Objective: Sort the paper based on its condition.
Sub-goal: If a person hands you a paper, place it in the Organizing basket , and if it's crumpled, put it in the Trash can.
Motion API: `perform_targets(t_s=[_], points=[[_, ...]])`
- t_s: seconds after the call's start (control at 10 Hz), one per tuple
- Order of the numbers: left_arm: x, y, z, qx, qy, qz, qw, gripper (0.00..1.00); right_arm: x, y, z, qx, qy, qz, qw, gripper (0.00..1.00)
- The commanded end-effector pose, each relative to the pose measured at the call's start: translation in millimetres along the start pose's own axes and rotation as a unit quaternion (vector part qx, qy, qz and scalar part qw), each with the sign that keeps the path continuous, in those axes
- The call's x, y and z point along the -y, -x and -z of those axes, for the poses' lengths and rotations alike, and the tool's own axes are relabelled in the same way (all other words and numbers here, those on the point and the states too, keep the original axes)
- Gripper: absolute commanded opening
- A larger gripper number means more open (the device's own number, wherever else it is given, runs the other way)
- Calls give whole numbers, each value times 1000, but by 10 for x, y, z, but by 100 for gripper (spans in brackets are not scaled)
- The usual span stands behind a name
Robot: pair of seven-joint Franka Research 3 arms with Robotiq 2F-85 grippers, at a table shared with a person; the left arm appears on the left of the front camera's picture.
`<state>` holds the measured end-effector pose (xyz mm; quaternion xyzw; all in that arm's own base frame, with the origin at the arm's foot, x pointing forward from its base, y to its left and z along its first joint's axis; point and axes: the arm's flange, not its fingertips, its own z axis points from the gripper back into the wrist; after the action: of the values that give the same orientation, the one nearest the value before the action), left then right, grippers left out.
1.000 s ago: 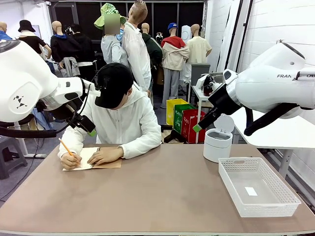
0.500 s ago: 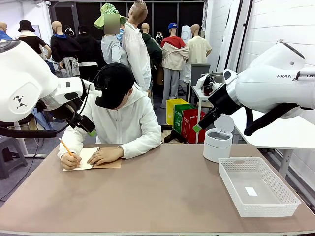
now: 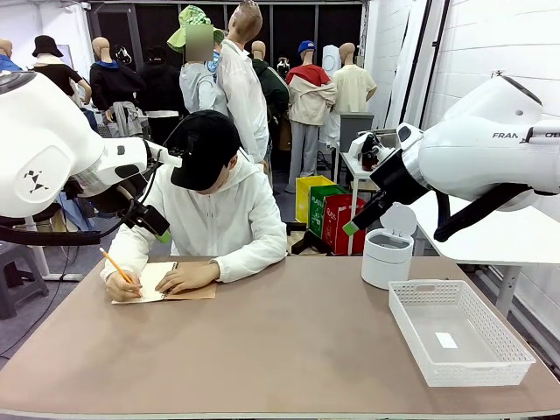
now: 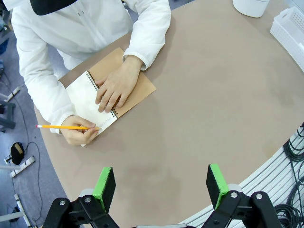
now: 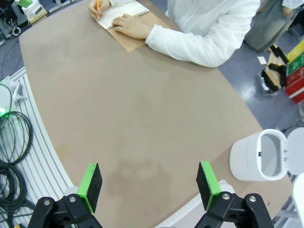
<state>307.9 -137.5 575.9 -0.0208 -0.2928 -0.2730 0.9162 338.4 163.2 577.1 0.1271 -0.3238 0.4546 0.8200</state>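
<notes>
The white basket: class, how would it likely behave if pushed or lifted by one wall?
The basket looks like thin perforated plastic, so probably light. Low and flat-based, it should slide on the table rather than tip. Walls may flex if pinched.

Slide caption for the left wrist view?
Open left gripper over the tan table as a person writes with a yellow pencil in a brown-covered spiral notebook.

A hand hides part of the notebook.
</notes>
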Motion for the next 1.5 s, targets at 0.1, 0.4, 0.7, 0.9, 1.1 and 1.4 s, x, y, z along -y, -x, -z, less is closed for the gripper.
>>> perform_targets(t_s=[0.1,0.4,0.7,0.9,1.1,1.4], points=[[-3,2,3,-1,0,0,1000,100,0,5,-1,-3,-2,-2,1000,100],[-3,2,3,-1,0,0,1000,100,0,5,-1,-3,-2,-2,1000,100],[-3,2,3,-1,0,0,1000,100,0,5,-1,-3,-2,-2,1000,100],[-3,2,3,-1,0,0,1000,100,0,5,-1,-3,-2,-2,1000,100],[-3,2,3,-1,0,0,1000,100,0,5,-1,-3,-2,-2,1000,100],[-3,2,3,-1,0,0,1000,100,0,5,-1,-3,-2,-2,1000,100]])
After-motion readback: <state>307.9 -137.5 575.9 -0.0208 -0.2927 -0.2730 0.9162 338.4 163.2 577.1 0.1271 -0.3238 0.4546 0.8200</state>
